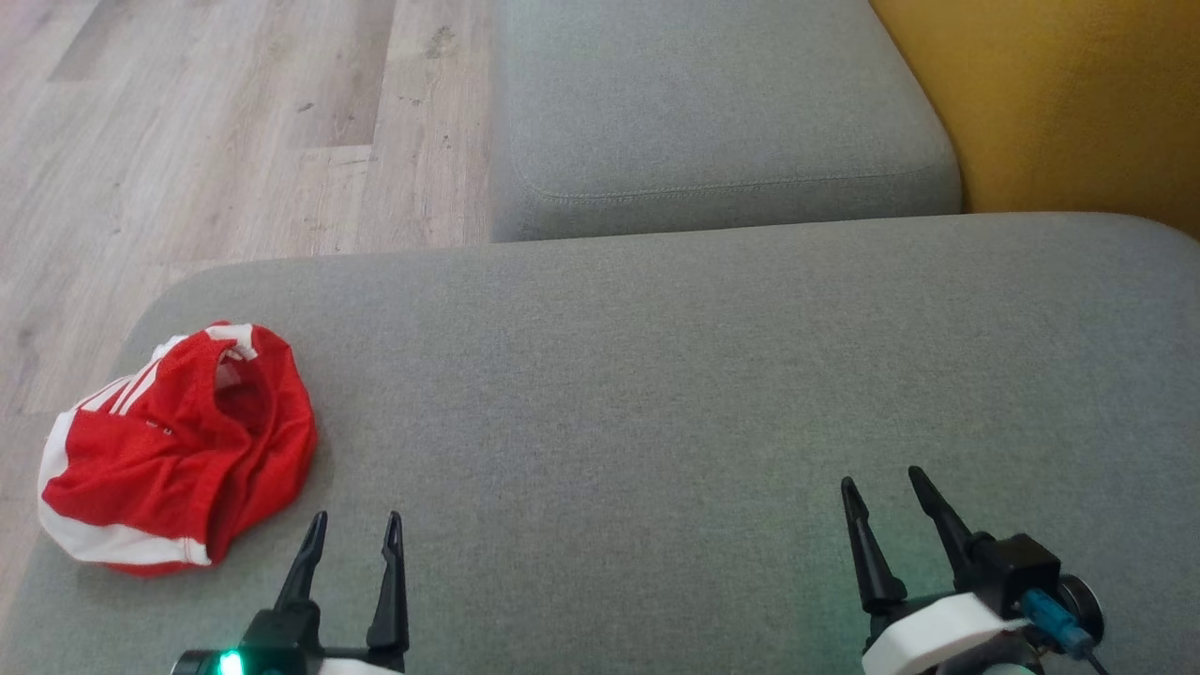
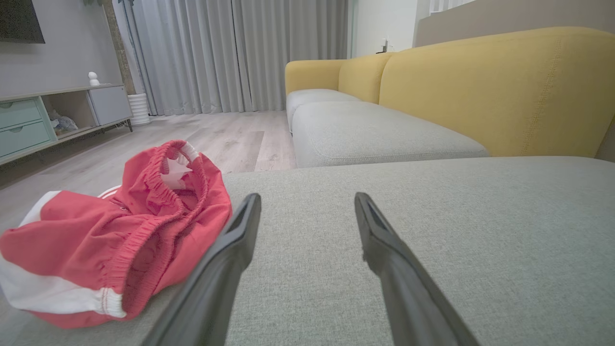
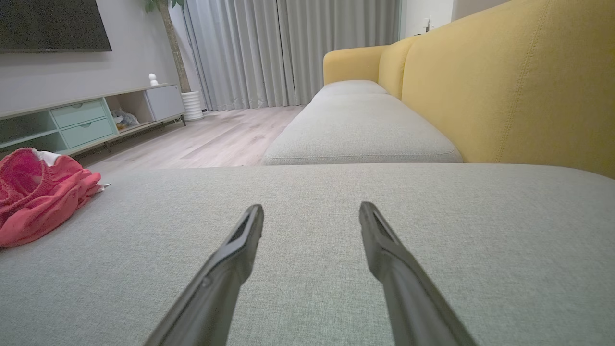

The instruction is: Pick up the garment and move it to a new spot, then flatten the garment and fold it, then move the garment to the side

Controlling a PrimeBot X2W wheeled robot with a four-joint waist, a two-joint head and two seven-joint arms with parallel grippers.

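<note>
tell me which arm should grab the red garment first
Left. The left gripper sits open beside the crumpled red garment at the left edge of the grey cushion, while the right gripper, also open, is far across it.

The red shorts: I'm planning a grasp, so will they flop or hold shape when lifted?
Probably floppy: the red shorts lie crumpled in soft folds on the grey cushion. Likely light; the fabric looks thin. The gathered waistband may pinch firmest.
</note>
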